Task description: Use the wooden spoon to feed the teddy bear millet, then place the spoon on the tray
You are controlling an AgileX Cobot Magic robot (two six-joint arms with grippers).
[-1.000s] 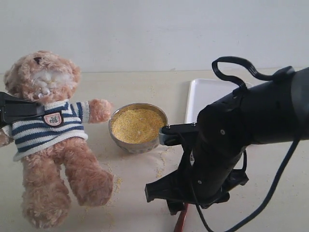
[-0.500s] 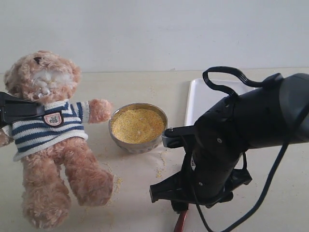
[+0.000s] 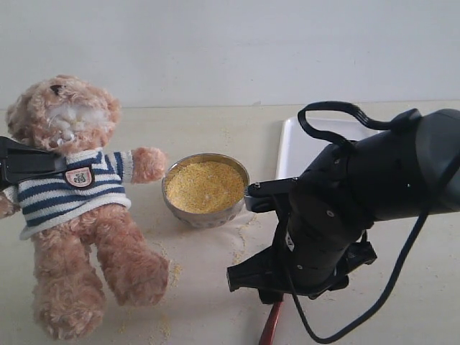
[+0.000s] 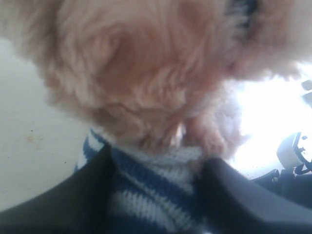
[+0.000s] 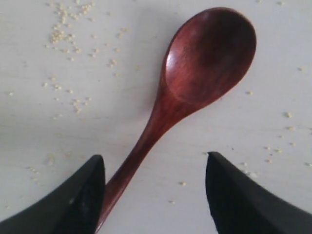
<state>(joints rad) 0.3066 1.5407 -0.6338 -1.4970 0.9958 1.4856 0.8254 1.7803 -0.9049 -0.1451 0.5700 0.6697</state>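
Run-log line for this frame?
left end effector: shut on teddy bear | right end effector: open, straddling handle | wooden spoon: empty, on table

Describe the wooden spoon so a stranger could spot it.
Find the big black arm over the pale table; between the fingers of its open right gripper lies a small dark reddish-brown wooden spoon. It is the only wooden thing there, its round bowl empty, with loose yellow millet crumbs beside it.
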